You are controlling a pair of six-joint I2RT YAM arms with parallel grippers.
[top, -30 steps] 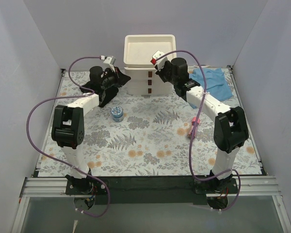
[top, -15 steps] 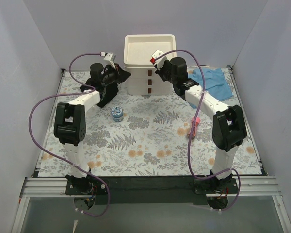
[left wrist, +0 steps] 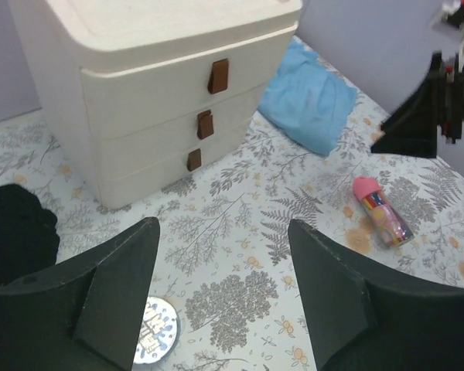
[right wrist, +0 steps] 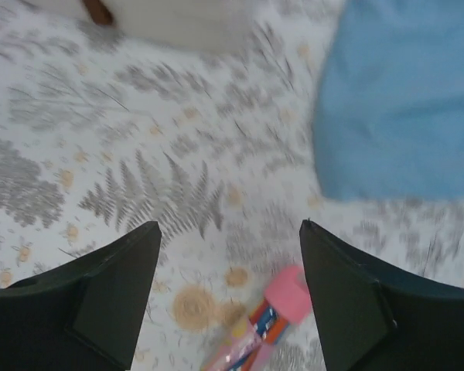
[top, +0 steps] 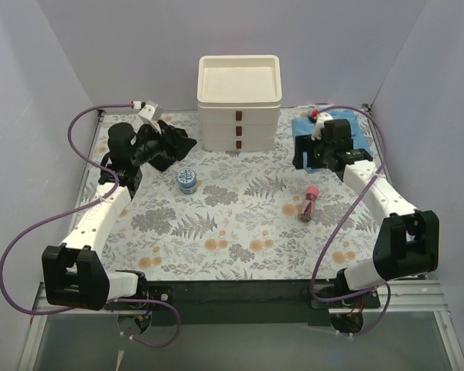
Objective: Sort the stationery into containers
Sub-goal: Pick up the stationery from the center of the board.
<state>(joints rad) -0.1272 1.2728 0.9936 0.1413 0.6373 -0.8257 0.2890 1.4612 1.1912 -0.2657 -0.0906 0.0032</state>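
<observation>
Over on the left, the left gripper [left wrist: 220,232] hangs by the black cloth [top: 176,145], fingers spread wide and empty, with the small blue round tub [top: 187,179] standing just ahead on open floral mat [top: 240,232]. The cream organiser [top: 239,116] sits mid-back against the mat's far edge, drawers shut. To the right, the pink-capped tube [top: 309,202] lies flat with room all round, and the right gripper [right wrist: 230,228] hovers behind it at the blue cloth's [top: 360,141] near edge, fingers wide apart, holding nothing.
</observation>
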